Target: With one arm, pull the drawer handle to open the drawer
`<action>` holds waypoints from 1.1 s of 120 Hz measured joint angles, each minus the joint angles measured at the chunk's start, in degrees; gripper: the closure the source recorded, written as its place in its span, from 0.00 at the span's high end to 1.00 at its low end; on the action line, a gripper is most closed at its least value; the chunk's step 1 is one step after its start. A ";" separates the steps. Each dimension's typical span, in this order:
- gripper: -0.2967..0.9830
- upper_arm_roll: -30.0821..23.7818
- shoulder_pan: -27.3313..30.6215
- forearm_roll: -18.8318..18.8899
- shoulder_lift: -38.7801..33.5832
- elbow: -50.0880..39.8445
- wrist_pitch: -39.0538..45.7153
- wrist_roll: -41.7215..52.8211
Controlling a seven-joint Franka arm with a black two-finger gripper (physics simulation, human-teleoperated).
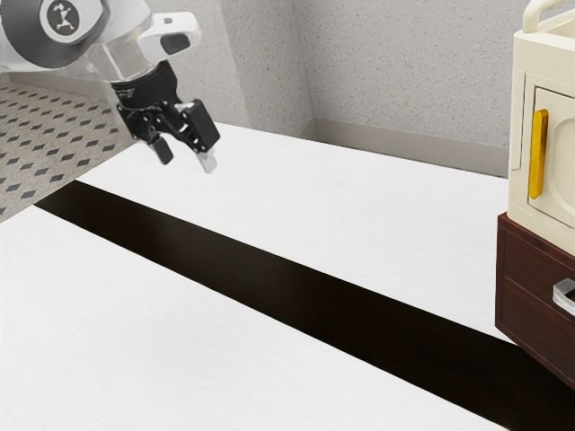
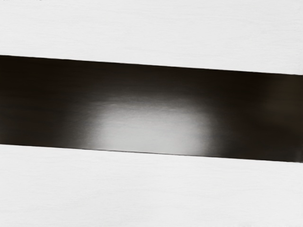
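Observation:
My gripper (image 1: 186, 158) hangs above the table at the exterior view's upper left, its two fingers apart with nothing between them. Far from it, at the exterior view's right edge, stands a dark reddish-brown drawer cabinet (image 1: 523, 285). A silver handle (image 1: 562, 297) is on its front, partly cut off by the picture's edge. No gap around the drawer front can be made out. A wide distance along the table separates the gripper from the handle.
A cream cabinet (image 1: 522, 135) with a yellow handle (image 1: 538, 154) sits on top of the brown one. The white table (image 1: 359, 215) has a dark band (image 1: 269, 283) running across it; the wrist view looks down on this glossy band (image 2: 42, 101).

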 joint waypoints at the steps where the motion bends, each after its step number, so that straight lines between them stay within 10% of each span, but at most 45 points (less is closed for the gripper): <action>1: 0.75 0.00 -0.08 0.00 0.00 0.00 0.00 0.01; 64: 0.75 -4.80 2.95 2.18 -5.77 4.87 -0.25 -1.26; 112: 0.75 -11.51 3.94 -3.03 -6.03 3.12 -4.59 -36.00; 132: 0.75 -18.59 2.91 -3.54 -12.05 -13.21 1.61 -46.36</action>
